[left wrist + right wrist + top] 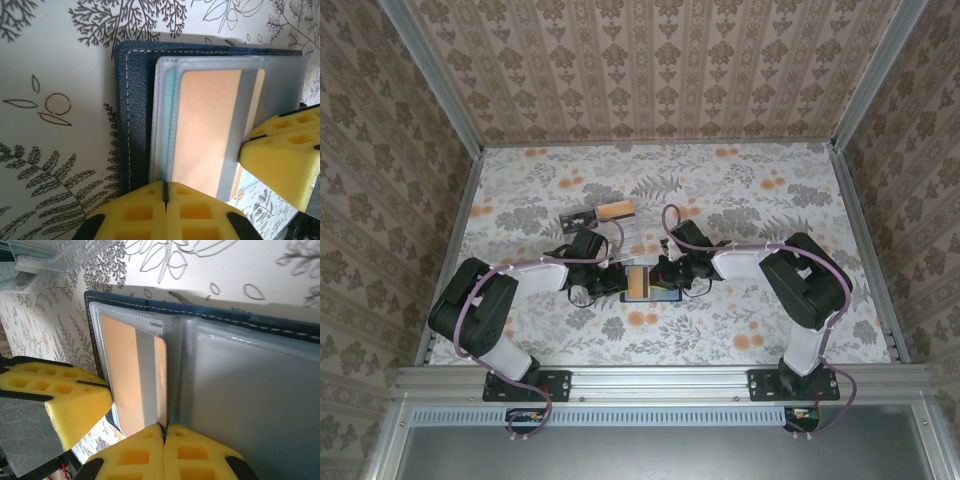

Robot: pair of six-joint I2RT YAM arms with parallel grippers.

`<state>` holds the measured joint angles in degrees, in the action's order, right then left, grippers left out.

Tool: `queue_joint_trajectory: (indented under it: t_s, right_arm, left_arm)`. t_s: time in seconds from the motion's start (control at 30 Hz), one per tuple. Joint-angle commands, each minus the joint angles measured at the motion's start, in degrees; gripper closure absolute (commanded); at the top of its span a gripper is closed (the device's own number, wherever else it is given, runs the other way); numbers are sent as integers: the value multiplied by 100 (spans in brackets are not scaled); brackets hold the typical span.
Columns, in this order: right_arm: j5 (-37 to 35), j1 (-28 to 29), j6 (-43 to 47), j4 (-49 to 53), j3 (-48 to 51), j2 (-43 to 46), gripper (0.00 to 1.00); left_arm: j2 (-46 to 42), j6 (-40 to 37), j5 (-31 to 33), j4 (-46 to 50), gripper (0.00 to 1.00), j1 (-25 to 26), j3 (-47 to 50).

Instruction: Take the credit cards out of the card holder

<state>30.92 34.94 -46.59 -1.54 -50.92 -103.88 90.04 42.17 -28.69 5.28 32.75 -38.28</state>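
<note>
Left gripper (165, 194), right gripper (163, 434): clamped shut at navy folding card holder (132, 125). Pull may drag clear plastic sleeve (280, 85) with tan-orange card (205, 135)

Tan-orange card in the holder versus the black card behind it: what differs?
The tan-orange card sits in a clear sleeve of the card holder; the black card lies outside, farther back. The tan-orange card carries a grey stripe; the black card looks dark. Both are flat rectangles.

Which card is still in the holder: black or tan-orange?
The tan-orange card with the grey stripe, inside the card holder's clear sleeve; the black card lies outside, farther back.
</note>
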Motion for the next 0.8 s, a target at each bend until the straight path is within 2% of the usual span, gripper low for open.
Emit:
queue_joint_trajectory:
  t_s: [0.0,0.27,0.5,0.7,0.77]
  right_arm:
    - [31,-173,159,228,208,231,100]
    - [187,-354,315,301,416,374,100]
    - [367,-366,133,-58,574,367,100]
    - [418,-374,47,-241,601,377,89]
    - [447,-374,19,-287,593,353,90]
  left_arm:
    - [149,-139,127,404,100,-75,-5]
    - [102,-177,122,458,100,-102,-12]
    - [17,-227,144,588,100,-111,-92]
    - [31,-211,118,553,100,-103,-78]
    - [36,-204,110,553,100,-102,-96]
